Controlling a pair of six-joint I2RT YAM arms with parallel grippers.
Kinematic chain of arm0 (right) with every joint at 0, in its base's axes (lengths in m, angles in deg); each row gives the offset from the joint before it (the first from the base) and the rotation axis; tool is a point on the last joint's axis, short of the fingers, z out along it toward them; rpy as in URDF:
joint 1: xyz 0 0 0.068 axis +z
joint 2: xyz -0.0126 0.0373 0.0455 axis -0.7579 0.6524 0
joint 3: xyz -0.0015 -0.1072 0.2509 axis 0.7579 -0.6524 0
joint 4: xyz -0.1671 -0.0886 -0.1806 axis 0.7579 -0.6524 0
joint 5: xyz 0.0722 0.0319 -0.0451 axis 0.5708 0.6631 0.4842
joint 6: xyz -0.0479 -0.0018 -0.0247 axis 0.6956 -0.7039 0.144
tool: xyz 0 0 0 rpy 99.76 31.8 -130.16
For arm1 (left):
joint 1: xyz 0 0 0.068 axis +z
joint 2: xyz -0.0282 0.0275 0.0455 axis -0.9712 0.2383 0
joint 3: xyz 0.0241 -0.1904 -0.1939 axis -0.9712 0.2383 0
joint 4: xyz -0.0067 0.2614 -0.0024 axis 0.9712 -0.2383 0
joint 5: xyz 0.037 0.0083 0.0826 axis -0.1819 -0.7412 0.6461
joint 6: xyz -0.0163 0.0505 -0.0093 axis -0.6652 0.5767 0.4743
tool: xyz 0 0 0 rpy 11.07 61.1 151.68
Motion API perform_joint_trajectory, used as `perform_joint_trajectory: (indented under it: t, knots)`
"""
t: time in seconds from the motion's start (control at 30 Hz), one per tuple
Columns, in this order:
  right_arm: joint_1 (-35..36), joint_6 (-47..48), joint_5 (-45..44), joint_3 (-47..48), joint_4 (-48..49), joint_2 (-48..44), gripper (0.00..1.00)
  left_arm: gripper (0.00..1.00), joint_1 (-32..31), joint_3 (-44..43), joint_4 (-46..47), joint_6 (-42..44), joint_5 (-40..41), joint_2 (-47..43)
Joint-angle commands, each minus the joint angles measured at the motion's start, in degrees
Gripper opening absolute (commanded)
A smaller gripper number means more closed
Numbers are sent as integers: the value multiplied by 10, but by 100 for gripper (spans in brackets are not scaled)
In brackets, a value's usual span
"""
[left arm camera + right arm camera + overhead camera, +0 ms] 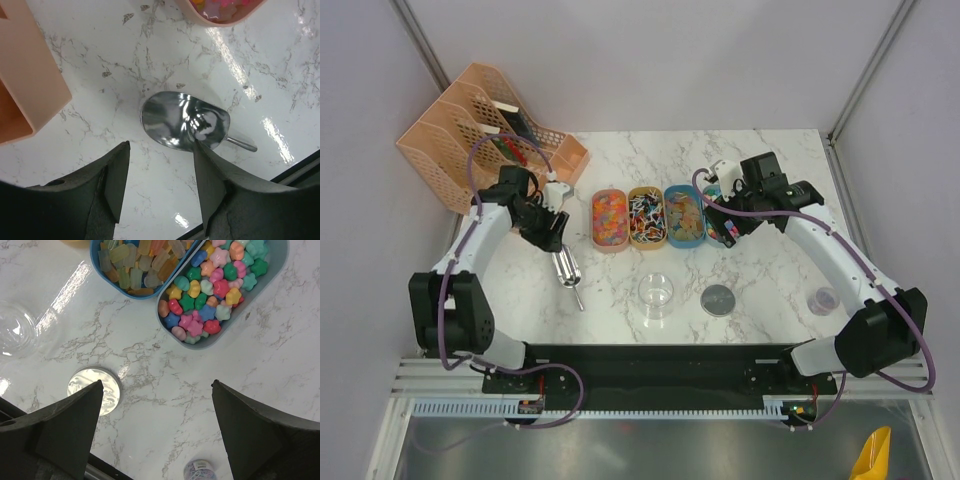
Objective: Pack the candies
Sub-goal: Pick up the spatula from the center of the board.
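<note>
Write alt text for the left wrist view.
A shiny metal scoop lies on the white marble table just beyond the open, empty left end effector. A peach file rack sits at left; an orange tray of candies peeks in above.

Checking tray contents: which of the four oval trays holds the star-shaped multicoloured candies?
The rightmost blue oval tray; its blue neighbour holds pale translucent sticks instead.
</note>
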Motion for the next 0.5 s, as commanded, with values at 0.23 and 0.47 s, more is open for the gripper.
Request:
perform_joint_trajectory:
  t: [0.23,0.47]
  knots:
    - [2,13,8,6,-4,-7,98,57,5,-80,50,38,5,106]
    - [-4,18,8,-1,-7,-14,98,53,13,-97,31,79,-14,142]
